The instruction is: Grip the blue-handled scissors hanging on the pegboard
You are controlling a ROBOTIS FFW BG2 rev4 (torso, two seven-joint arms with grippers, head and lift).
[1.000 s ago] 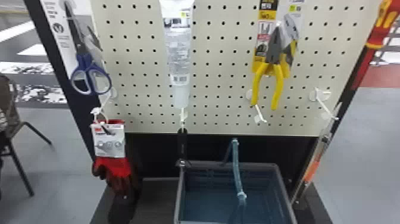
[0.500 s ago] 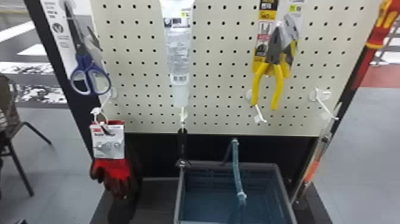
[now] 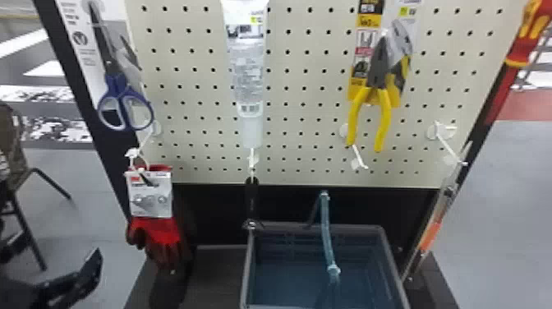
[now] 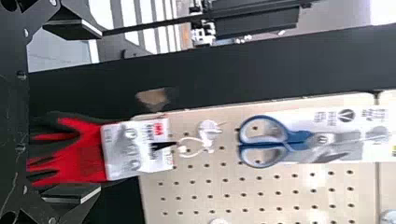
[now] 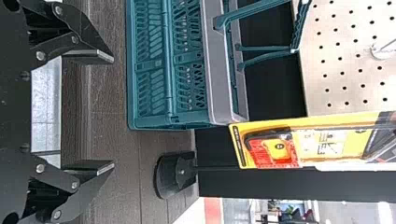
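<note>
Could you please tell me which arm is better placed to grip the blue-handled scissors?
The left, likely: the left gripper is open and faces the scissors, while the right gripper faces the basket.

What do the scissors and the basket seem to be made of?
Scissors: smooth blue handles, probably molded plastic; grey blades, likely steel by their shine. Basket: satin, apparently molded plastic, judging by its slatted teal walls.

"What's hanging on the pegboard [image 3: 304,82]?"
"Blue-handled scissors [image 3: 117,82], a white tube [image 3: 248,74], red gloves [image 3: 158,236], yellow-handled pliers [image 3: 380,84]."
"And the dark base [image 5: 105,112] below?"
"A basket [image 3: 316,226] stands there."
</note>
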